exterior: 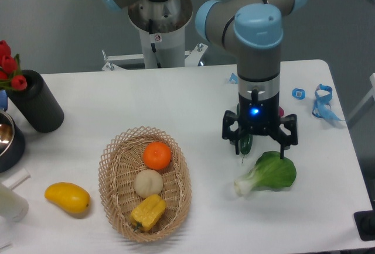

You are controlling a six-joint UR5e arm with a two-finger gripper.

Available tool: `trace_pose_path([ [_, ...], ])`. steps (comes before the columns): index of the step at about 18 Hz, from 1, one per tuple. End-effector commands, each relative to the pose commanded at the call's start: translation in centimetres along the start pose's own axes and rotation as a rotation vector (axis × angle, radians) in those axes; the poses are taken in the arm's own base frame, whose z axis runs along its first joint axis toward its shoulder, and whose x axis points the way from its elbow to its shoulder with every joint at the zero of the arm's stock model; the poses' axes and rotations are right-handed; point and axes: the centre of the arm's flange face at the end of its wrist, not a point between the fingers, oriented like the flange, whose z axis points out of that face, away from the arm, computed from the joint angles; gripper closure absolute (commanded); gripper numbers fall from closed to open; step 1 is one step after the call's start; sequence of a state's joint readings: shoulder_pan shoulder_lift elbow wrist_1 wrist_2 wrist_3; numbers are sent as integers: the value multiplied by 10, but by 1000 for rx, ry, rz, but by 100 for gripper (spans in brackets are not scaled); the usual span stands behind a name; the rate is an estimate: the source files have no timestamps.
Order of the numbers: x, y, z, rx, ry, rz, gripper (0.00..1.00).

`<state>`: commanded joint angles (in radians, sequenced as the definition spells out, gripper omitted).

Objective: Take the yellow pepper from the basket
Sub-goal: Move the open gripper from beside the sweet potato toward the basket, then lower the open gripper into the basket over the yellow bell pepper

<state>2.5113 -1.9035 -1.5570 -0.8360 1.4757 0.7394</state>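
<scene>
I judged the pepper (147, 212) in the basket (113, 172) light, glossy, slippery; I'd grip across its lobes; jaws (259, 141) stood apart, empty

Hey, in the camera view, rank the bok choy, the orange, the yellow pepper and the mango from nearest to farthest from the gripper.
From the gripper:
1. Bok choy, just below it on the table.
2. Orange, at the far end of the basket.
3. Yellow pepper, at the basket's near end.
4. Mango, on the table beyond the basket, far left in the picture.
</scene>
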Motion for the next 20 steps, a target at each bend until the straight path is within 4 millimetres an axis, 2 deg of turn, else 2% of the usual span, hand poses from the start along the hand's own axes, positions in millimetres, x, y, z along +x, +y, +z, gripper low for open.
trace_pose_path([
  [3,33,-18,15,-4,38,34,0],
  [6,59,-28,23,-6,63,46,0],
  [11,99,-46,52,-3,115,111,0],
  [12,106,-48,58,-5,122,120,0],
  [17,127,-55,64,42,205,154,0],
  [20,140,-53,80,23,230,166,0],
])
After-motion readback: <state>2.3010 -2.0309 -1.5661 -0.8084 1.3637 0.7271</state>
